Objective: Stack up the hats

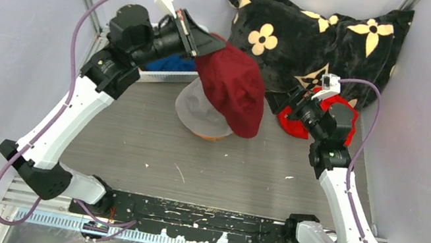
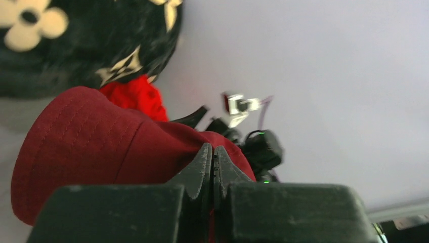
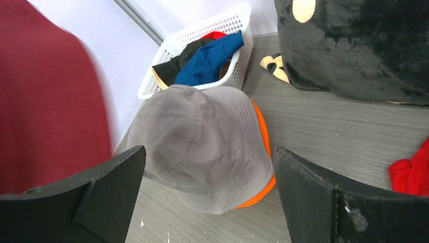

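Note:
My left gripper is shut on the crown of the dark red hat, which hangs in the air over the stack. In the left wrist view its fingertips pinch the dark red hat. Below it, the grey hat lies over the orange hat on the table. My right gripper is open and empty, facing the grey hat and the orange hat from the right. A bright red hat lies under the right arm.
A white basket at the back left holds a blue hat and a black hat. The black cushion with cream flowers leans in the back right corner. Grey walls close in on both sides.

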Available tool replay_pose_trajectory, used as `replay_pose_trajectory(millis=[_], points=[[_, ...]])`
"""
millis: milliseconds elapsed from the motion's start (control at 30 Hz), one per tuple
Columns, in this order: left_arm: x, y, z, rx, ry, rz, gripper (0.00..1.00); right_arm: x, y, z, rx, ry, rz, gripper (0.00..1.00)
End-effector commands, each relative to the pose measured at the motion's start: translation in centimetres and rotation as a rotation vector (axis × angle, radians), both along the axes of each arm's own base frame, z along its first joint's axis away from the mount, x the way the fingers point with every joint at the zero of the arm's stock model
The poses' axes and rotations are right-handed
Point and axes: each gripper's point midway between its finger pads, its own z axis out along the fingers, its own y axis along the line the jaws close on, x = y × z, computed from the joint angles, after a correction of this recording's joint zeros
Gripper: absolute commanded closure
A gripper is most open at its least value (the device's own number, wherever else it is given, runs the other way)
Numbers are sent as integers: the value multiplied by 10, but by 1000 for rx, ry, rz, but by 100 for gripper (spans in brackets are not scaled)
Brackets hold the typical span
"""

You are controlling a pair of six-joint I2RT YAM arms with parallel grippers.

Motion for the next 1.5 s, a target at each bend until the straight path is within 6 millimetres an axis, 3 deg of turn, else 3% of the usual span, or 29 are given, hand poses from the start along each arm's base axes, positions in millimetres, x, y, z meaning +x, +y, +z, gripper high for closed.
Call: replay_pose_trajectory(millis=[0, 100, 233, 667, 833, 1133, 1333, 1467], points=[[21, 4, -65, 101, 134, 82, 100, -7, -2, 21, -10, -78, -7, 0], [36, 6, -98, 146, 182, 110, 100, -11, -2, 22, -12, -82, -5, 0], [58, 13, -122, 176, 209, 157, 100, -14, -2, 20, -14, -78, -3, 0], [111, 27, -123, 191, 211, 219, 100, -9, 0, 5, -12, -42, 3, 0], [128, 30, -143, 204, 259, 224, 100, -5, 0, 1, -19, -29, 5, 0], [129, 60, -164, 195, 296, 277, 100, -2, 6, -11, -5, 2, 42, 0], [104, 67, -179, 179, 319, 268, 100, -3, 8, -17, -4, 14, 53, 0], [87, 71, -177, 140, 314, 268, 100, -2, 8, -22, -5, 25, 53, 0]])
